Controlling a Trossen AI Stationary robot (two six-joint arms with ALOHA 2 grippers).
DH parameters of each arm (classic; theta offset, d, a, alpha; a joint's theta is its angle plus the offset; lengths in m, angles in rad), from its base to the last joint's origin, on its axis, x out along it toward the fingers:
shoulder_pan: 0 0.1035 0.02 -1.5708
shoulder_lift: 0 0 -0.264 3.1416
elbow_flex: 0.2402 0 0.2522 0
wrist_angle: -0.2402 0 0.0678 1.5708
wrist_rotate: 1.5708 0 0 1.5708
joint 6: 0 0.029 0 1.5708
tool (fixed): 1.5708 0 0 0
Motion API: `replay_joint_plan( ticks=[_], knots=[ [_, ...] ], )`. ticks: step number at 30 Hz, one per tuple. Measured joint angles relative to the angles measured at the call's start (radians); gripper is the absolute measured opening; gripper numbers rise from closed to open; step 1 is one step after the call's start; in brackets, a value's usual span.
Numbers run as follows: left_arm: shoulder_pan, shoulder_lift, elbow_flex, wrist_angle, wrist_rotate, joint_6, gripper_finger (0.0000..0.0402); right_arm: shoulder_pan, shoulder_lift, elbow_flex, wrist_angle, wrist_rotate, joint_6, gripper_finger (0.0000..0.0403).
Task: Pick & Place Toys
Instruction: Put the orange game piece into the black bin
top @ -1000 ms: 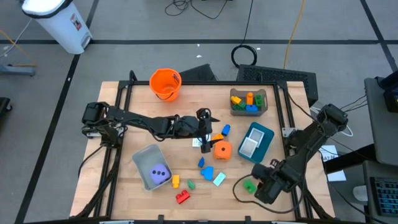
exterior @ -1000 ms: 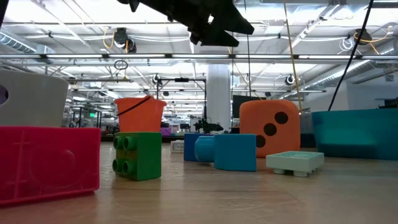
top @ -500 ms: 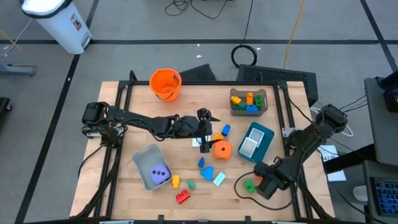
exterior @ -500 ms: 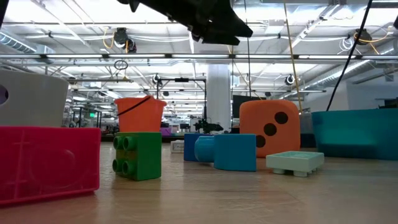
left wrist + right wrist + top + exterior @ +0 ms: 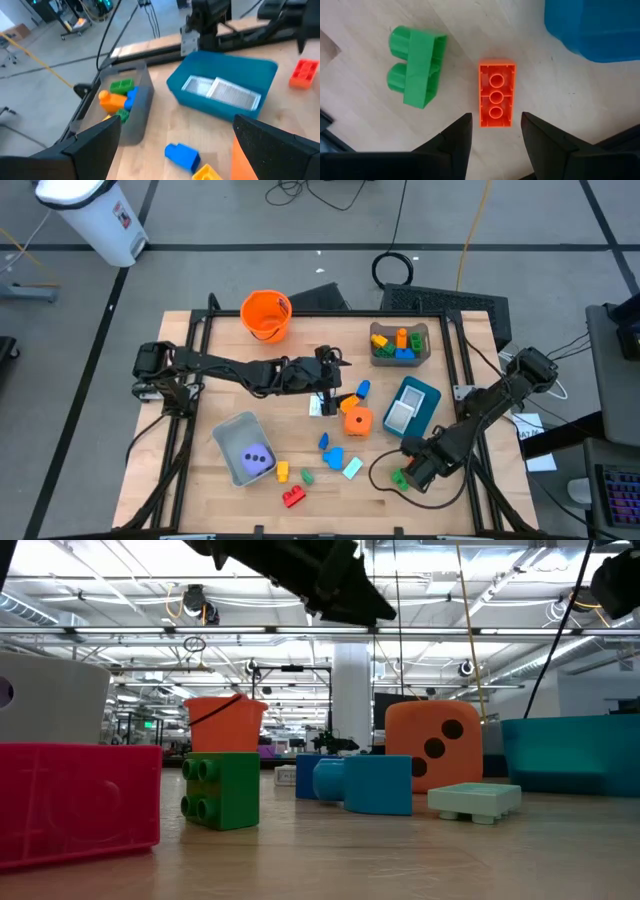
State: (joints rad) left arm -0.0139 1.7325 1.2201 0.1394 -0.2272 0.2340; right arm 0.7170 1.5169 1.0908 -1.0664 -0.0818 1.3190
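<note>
Table: wood, toys scattered.
Right gripper: jaws apart over orange block.
Left gripper: jaws apart, centre.
Risk: green block at 9 o'clock gets nudged.

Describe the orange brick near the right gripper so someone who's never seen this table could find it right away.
Start at the teal plastic bin on the table's right side, then move to the wooden table's near right edge, where the right gripper hovers open. The flat orange plastic brick lies underside up, showing three round sockets, beside a green two-stud block tipped on its side.
</note>
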Motion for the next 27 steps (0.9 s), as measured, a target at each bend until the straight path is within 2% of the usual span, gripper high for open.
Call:
replay_joint_plan(
  ticks=[4,12,16,20,27],
  knots=[
    [0.014,0.000,0.000,-0.058,0.000,-0.003,0.0392,-0.018,0.000,0.000,-0.001,-0.023,0.000,0.0196],
    [0.020,0.000,0.000,-0.103,0.000,-0.015,0.0392,-0.037,0.000,0.000,0.024,-0.020,0.003,0.0294],
    [0.021,0.000,0.000,-0.107,0.053,-0.032,0.0392,-0.033,0.000,0.000,0.031,-0.001,0.035,0.0330],
    [0.021,0.000,0.000,-0.107,0.102,-0.040,0.0392,-0.022,0.000,-0.001,0.030,0.005,0.078,0.0349],
    [0.021,0.000,0.000,-0.116,0.105,-0.096,0.0392,0.013,-0.001,-0.017,0.043,0.033,0.030,0.0352]
  ],
)
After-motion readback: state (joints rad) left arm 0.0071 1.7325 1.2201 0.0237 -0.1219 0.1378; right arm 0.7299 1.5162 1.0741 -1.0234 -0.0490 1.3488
